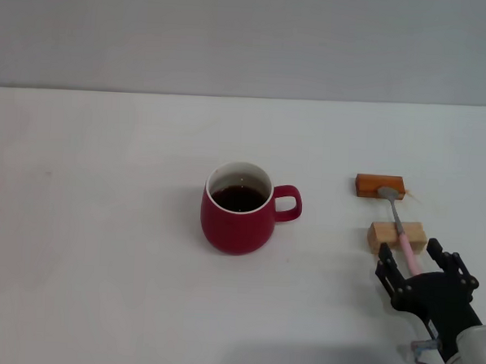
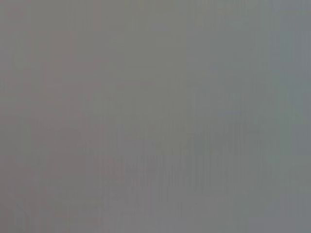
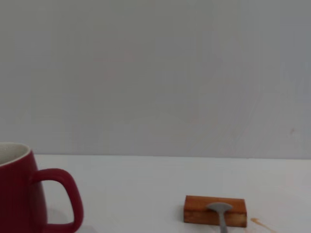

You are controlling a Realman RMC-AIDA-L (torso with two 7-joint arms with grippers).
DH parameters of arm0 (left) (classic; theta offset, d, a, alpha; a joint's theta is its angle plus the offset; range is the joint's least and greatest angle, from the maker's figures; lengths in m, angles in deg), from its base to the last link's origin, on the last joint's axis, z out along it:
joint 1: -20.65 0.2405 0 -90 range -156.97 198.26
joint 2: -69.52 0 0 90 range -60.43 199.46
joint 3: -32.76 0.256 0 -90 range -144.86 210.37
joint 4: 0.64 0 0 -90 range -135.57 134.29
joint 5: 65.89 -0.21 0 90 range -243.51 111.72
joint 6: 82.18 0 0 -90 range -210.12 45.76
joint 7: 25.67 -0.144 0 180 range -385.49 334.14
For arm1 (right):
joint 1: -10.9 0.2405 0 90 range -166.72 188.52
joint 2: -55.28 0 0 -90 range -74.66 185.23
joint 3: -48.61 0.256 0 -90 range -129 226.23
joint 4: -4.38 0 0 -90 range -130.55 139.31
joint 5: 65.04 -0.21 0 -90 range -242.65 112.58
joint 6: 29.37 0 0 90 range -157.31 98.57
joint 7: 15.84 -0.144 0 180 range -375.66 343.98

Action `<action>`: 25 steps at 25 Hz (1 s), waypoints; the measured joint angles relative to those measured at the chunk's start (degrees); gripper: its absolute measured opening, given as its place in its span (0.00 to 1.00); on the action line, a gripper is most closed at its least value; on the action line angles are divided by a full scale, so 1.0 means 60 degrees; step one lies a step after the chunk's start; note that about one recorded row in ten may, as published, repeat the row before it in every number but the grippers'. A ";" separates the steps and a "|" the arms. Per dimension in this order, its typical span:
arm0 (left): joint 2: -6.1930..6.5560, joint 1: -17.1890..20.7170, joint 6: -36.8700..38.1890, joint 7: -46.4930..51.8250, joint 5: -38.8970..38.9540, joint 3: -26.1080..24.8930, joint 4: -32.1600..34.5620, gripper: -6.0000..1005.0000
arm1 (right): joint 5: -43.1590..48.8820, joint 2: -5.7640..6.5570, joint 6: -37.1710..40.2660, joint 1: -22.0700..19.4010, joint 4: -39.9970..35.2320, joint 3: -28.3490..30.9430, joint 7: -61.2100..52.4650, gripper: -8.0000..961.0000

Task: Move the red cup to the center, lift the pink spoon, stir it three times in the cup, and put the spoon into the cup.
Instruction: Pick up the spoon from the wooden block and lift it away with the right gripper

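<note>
The red cup [image 1: 238, 209] already sits mid-table, so I'd say the spoon pickup is the step – right gripper [image 1: 422, 266], jaws spread wide and empty, sits at the handle end of the pink spoon [image 1: 404, 243], which bridges two wooden blocks [image 1: 397, 236], so close squarely across that slim handle.

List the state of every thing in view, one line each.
red cup: upright on the table, dark liquid inside, handle toward the robot's right.
pink spoon: lying across two blocks, not yet lifted.
darker wooden block: flat, under the spoon's bowl.
lighter wooden block: flat, under the spoon's handle.
right gripper: open, around the spoon's handle end.
left gripper: not in view.
</note>
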 joint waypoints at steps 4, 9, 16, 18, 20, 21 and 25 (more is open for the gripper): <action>0.0011 0.0000 0.0009 0.0003 0.0000 -0.0001 -0.0004 0.83 | -0.0221 -0.0012 -0.0001 0.0045 -0.0055 -0.0015 0.0000 0.74; 0.0006 0.0000 0.0088 0.0005 -0.0015 0.0000 -0.0003 0.83 | -0.0237 -0.0016 0.0000 0.0081 -0.0092 -0.0030 0.0000 0.74; -0.0011 0.0014 0.0116 0.0018 -0.0039 0.0000 -0.0003 0.83 | -0.0241 -0.0015 -0.0102 0.0135 -0.0107 -0.0138 -0.0001 0.69; -0.0013 0.0022 0.0123 0.0019 -0.0041 0.0000 -0.0004 0.83 | -0.0241 -0.0010 -0.0107 0.0139 -0.0107 -0.0153 0.0000 0.64; -0.0016 0.0038 0.0128 0.0029 -0.0044 0.0000 -0.0003 0.83 | -0.0242 -0.0007 -0.0110 0.0141 -0.0107 -0.0153 -0.0001 0.57; -0.0016 0.0038 0.0128 0.0029 -0.0044 0.0000 -0.0003 0.83 | -0.0242 -0.0007 -0.0110 0.0141 -0.0107 -0.0153 -0.0001 0.53; -0.0016 0.0045 0.0132 0.0033 -0.0045 0.0000 -0.0002 0.83 | -0.0242 -0.0003 -0.0116 0.0159 -0.0103 -0.0151 0.0000 0.46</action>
